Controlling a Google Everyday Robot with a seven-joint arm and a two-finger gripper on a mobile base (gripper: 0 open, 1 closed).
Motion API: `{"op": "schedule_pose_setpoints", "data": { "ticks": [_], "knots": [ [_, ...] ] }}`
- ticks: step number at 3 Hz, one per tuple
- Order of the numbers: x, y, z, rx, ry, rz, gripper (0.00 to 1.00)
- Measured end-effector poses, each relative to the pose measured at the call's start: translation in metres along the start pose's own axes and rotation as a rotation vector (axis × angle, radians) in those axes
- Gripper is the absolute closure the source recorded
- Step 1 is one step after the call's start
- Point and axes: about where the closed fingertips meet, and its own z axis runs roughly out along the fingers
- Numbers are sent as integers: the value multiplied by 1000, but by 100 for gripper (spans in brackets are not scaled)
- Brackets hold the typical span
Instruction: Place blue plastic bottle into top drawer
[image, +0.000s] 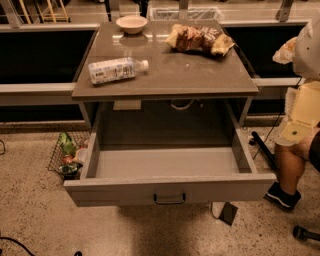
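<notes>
- Drawer first: your wide, shallow grey top drawer (167, 162) with the small dark bar handle (169, 199) stands pulled fully out, its inside bare.
- Above the drawer you see the grey-brown tabletop (190, 72).
- Your small clear blue plastic bottle (116, 69) with white cap and pale printed label lies on its side on that tabletop, above and behind the drawer's left half, cap pointing right.
- Farther behind the drawer, at the tabletop's back edge, sits a round beige bowl (132, 23); brown-yellow snack bags (199, 38) lie above the drawer's right half.
- Your pale cream gripper (299, 117) hangs well right of the drawer, off the tabletop and far from the bottle; you cannot tell whether it is spread or pressed together.
- Left of the drawer, a wire basket (69, 154) with greens rests on the speckled floor.
- Right of the drawer, beside the gripper, a bare leg in a black shoe (283, 196) shows.
</notes>
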Motion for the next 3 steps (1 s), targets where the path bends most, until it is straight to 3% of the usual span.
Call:
{"op": "schedule_pose_setpoints", "data": {
  "ticks": [1, 3],
  "knots": [
    [0, 0, 0, 0, 0, 0, 0],
    [0, 0, 0, 0, 0, 0, 41]
  ]
}}
